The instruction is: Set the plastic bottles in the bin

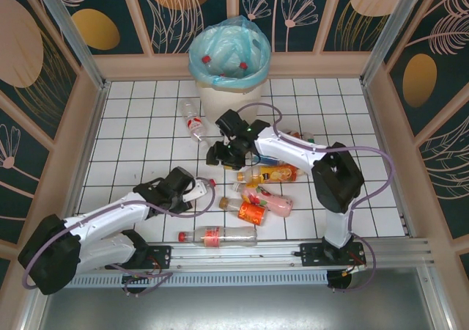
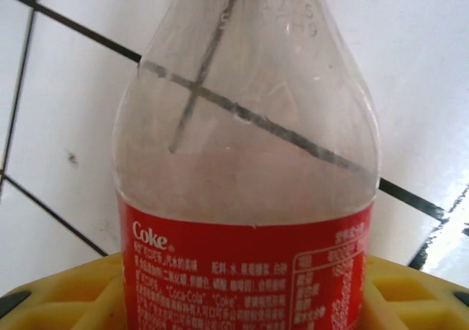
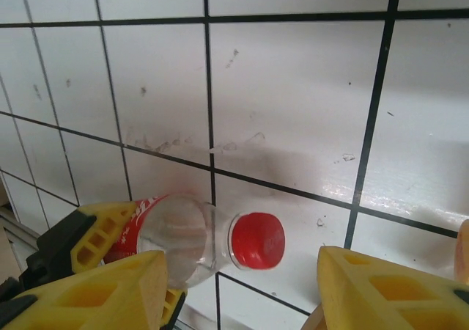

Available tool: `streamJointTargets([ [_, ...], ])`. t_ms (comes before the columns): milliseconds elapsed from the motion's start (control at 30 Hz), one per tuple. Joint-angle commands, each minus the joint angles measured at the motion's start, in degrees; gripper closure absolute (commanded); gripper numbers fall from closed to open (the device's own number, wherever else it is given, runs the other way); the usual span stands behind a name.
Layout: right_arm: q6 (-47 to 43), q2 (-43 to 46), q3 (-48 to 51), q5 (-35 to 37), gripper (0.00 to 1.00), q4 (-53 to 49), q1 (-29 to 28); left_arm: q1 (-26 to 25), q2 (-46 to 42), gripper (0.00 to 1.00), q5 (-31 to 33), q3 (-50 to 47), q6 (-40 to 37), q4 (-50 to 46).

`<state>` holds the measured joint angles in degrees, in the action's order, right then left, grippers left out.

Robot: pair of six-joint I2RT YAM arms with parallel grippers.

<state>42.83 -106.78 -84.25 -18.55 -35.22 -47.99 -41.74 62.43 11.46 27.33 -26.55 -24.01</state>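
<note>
White tiled table (image 1: 132, 125) (black grid lines) — plastic bottles (image 1: 220, 236) lie scattered on it, bin (image 1: 220, 99) at the back.

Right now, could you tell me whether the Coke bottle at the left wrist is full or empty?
Apparently empty: floor grid lines show straight through the Coke bottle above its red label.

White grid-lined tabletop (image 1: 139, 117), dark floral wall panels (image 1: 308, 11) around it, metal rail (image 1: 249, 257) along its near edge.
</note>
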Motion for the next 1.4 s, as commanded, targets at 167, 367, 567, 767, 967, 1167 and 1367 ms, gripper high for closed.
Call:
streamJointTargets([
  [167,-4.11,7.76,1.47,1.48,0.43,5.61,-0.24,1.68,-10.72,0.53,-1.55,1.05,0.96,5.49],
  [367,-2.53,11.94,4.69,-0.88,0.43,16.16,-0.36,1.80,-16.95,0.53,-2.25,1.61,2.32,8.06],
  [567,-1.49,13.36,4.75,-1.35,0.38,20.08,-0.49,1.80,-18.49,0.53,-3.27,5.15,5.18,8.87],
  [767,-1.17,12.66,3.50,-5.47,0.40,22.20,-1.47,1.80,-18.49,0.53,-3.67,6.90,9.06,9.90],
  [967,-0.06,13.15,4.56,-6.48,0.53,25.03,-2.40,1.82,-18.90,0.53,-3.94,7.30,11.03,10.62],
  [1167,0.79,13.30,3.82,-6.56,0.81,26.75,-2.37,1.76,-19.36,0.49,-1.22,7.91,13.03,12.08],
  [1367,-7.31,11.39,-6.43,0.60,0.96,19.31,-2.29,1.76,-20.60,0.19,1.91,8.71,14.64,16.46],
])
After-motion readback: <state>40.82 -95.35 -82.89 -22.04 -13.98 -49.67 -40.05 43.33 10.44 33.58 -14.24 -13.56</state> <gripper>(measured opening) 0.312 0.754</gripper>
